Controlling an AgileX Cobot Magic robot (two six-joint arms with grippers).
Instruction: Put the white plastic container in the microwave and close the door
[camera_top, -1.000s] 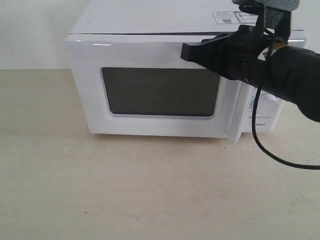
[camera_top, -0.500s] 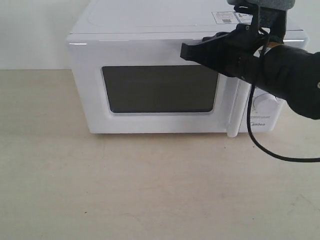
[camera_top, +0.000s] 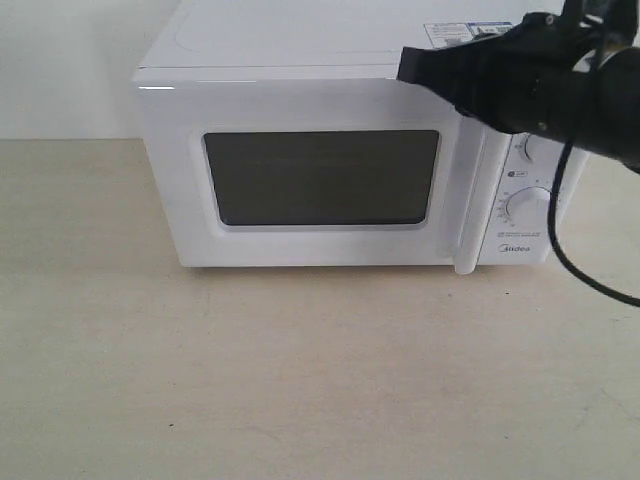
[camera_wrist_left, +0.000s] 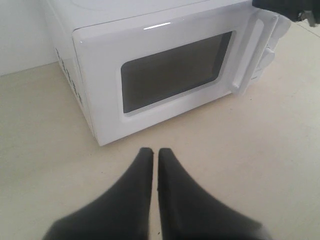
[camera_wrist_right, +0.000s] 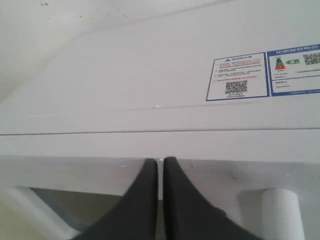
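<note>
Toward the front edge of the table, the left gripper is held over the tabletop, fingers pressed together on nothing. Back by the far edge one microwave is parked with its one door shut flush. One handle and two knobs are seen beside it. The right gripper is poised at the door's top edge, fingers together too, nothing held. Two stickers are seen on top. The white plastic container isn't seen anywhere, the window is too dark.
</note>
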